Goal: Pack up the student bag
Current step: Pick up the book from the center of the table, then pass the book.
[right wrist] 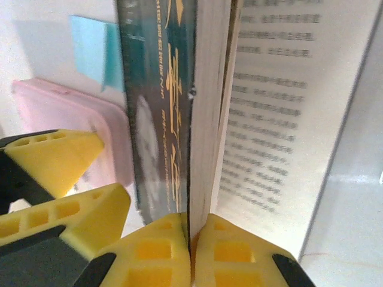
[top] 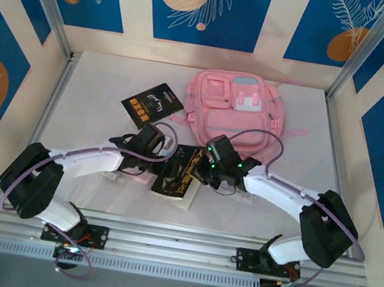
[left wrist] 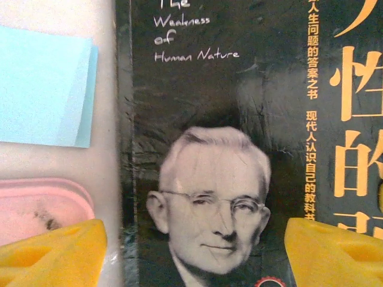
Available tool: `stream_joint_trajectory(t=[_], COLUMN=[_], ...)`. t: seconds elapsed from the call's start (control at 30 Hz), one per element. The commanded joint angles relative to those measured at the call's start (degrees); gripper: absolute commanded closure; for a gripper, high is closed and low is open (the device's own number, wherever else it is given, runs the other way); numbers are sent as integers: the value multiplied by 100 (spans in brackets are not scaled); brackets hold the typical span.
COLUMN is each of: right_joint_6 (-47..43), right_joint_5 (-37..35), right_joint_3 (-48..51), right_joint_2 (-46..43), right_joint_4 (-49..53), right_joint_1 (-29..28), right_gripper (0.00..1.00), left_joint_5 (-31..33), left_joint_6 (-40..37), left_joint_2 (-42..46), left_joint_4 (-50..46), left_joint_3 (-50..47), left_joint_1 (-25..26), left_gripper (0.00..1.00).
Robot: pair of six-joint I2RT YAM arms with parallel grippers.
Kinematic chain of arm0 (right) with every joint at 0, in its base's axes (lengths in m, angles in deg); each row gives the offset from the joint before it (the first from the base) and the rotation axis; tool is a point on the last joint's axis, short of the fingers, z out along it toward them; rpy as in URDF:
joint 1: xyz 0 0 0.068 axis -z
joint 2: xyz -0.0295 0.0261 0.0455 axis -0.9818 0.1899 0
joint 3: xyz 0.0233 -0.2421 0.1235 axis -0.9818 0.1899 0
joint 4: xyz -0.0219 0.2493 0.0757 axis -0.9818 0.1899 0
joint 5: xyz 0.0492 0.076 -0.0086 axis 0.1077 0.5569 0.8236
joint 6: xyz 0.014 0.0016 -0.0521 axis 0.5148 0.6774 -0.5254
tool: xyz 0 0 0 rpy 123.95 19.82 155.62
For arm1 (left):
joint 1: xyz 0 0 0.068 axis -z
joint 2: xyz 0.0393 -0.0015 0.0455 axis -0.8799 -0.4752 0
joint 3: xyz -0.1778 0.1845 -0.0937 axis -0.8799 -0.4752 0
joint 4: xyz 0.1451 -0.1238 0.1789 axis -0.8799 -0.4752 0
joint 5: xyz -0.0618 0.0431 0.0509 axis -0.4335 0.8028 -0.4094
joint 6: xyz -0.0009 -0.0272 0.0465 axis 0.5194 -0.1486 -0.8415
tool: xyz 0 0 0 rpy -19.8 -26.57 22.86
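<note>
Pink fabric with pale grey-blue trim marks the student bag, which lies flat on the white table on the far side of the black paperback, toward the back wall and right next to it, pockets facing up. Your right gripper has its yellow fingers pressed together on the paperback's edge, pinching the dark cover and a block of pages, while a printed page splays away on the other side. Whether the paperback is clear of the table cannot be told. Your left gripper hangs over the paperback's front cover with its jaws spread wide and nothing between them, one fingertip off the cover's edge, the other over the gold lettering; the cover shows a grey-haired man in glasses. Just beside the paperback, on the left arm's side, rest a pale blue sticky note and a small pink pencil case, the note farther from the gripper. A second black book lies beyond the paperback, to the far left of it, near the bag.
</note>
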Motion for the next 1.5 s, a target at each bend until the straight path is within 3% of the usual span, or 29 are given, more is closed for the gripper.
stream_joint_trajectory(t=[0.0,0.23,0.5,0.83,1.03,1.33,1.47], right_joint_6=[-379,-915,-741,-273,-377,-557,-618], right_joint_5=[364,1300,2288,2894,2947,2768,2721], right_joint_3=[-154,190,1202,2039,2084,2260,2257], right_joint_2=[-393,-930,-1332,-1497,-1634,-1676,-1621], right_joint_4=[107,-486,-1638,-3000,-2841,-2557,-2441], right_joint_1=[285,1015,1798,2260,2423,2518,2517], right_gripper=[100,100,100,100,100,100,100], left_joint_5=[128,-210,-791,-1269,-1467,-1630,-1650], left_joint_6=[225,1115,1910,2243,2483,2732,2825], left_joint_2=[230,208,-209,-882,-1036,-811,-693], left_joint_4=[33,1068,2082,2518,3035,3553,3702], left_joint_3=[143,-107,-347,-364,-488,-558,-584], left_joint_1=[-138,-264,-230,-30,-12,-2,-3], left_gripper=[18,8,10,12,16,44,69])
